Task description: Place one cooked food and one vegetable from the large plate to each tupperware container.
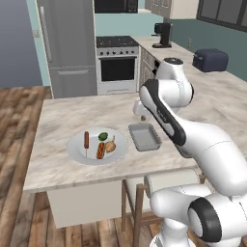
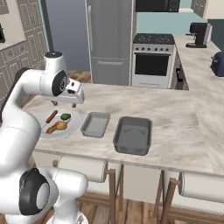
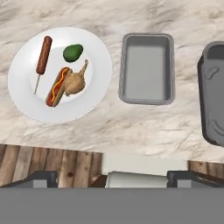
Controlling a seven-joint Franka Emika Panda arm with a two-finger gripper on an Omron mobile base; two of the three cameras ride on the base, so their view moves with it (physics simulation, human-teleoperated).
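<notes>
The large plate (image 3: 26,94) lies on the marble counter and carries a sausage on a stick (image 3: 43,54), a hot dog in a bun (image 3: 57,87), a dark-green vegetable (image 3: 73,52) and a tan onion-like bulb (image 3: 75,83). Right of it sit the light grey tupperware container (image 3: 146,69) and the darker one (image 3: 214,96), both bare inside. My gripper (image 3: 116,178) hangs open and holds nothing, well above the counter's front edge. From the right base view, the gripper (image 2: 65,103) hovers over the plate (image 2: 39,118), beside the light tray (image 2: 95,124) and the dark tray (image 2: 133,134).
Stools (image 2: 83,168) stand under the counter's front edge. A stove (image 1: 117,65) and a fridge (image 1: 67,46) stand beyond the counter. A coffee machine (image 1: 163,34) and a dark toaster (image 1: 210,60) sit on the side counter at the right.
</notes>
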